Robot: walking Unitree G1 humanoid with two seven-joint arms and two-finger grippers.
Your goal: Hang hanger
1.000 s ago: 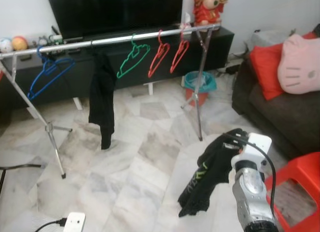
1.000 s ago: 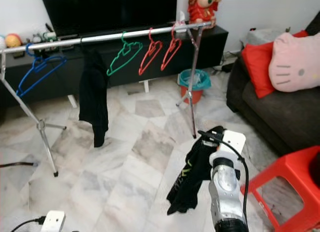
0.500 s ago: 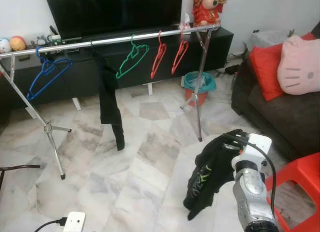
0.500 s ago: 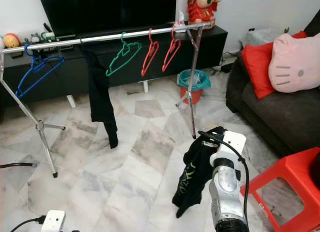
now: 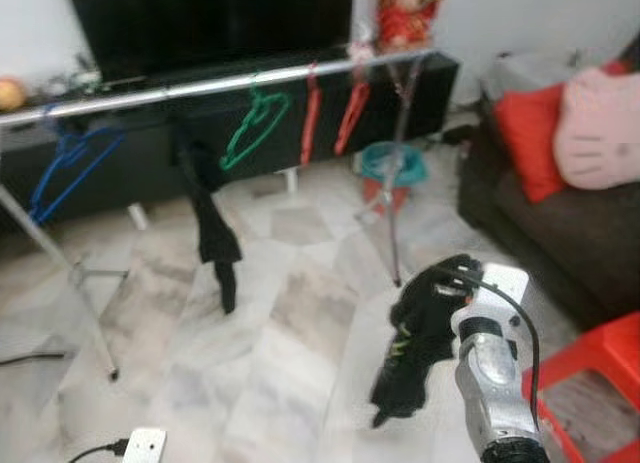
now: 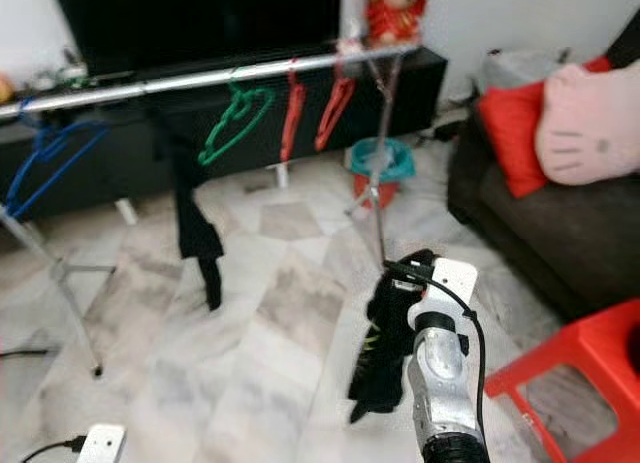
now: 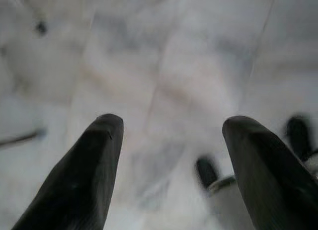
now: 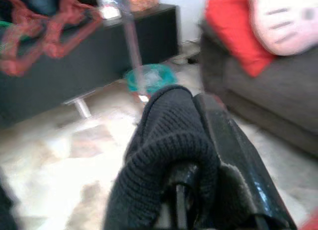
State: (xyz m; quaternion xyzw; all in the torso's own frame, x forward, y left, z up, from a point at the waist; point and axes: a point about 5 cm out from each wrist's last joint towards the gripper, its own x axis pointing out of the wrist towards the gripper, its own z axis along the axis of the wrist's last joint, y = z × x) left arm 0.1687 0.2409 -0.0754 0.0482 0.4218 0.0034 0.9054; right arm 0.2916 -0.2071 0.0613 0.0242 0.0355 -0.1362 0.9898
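While blurred, right tool (image 5: 455,280) grips black garment (image 5: 415,338).

The black garment (image 5: 212,226) on the rail (image 5: 215,83) stayed in about the same place, and the one in the right gripper (image 5: 447,286) kept much the same shape.

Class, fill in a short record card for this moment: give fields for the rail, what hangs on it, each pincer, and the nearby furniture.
rail: long silver metal clothes rail on tripod legs
on rail: blue plastic hanger, black garment, green plastic hanger, two red plastic hangers
right pincer: raised, shut on a black knitted garment on a dark hanger
left pincer: open, pointing at marble floor
furniture: dark sofa with red cushion, red plastic stool
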